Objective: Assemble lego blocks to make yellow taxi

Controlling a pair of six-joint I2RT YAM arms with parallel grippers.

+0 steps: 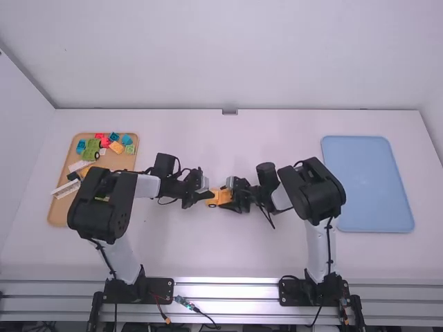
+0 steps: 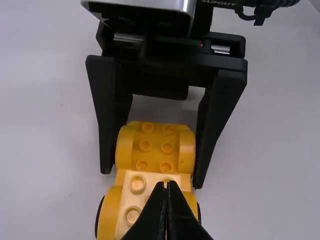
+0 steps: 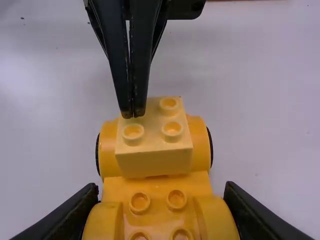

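On the white table [image 1: 228,263], the right gripper [image 3: 161,187] pinches a yellow plastic car bottom [image 3: 157,186] with black wheels [image 3: 210,150], a pale yellow bumpy block [image 3: 152,162] is on top by the closed left gripper [image 2: 167,186], so it looks part done, with bright blocks [image 1: 90,151] in the tan tray [image 1: 61,210] maybe next.

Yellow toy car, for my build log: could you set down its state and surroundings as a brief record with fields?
Assembly: yellow plastic car body with black wheels
Top piece: pale yellow studded plastic block, on one end of the body
Left end effector: fingers together, tips at the pale block's edge; contact unclear
Right end effector: fingers on opposite sides of the body's other end
Left side of table: brown tray with loose multicoloured plastic blocks
Right side of table: light blue rectangular tray
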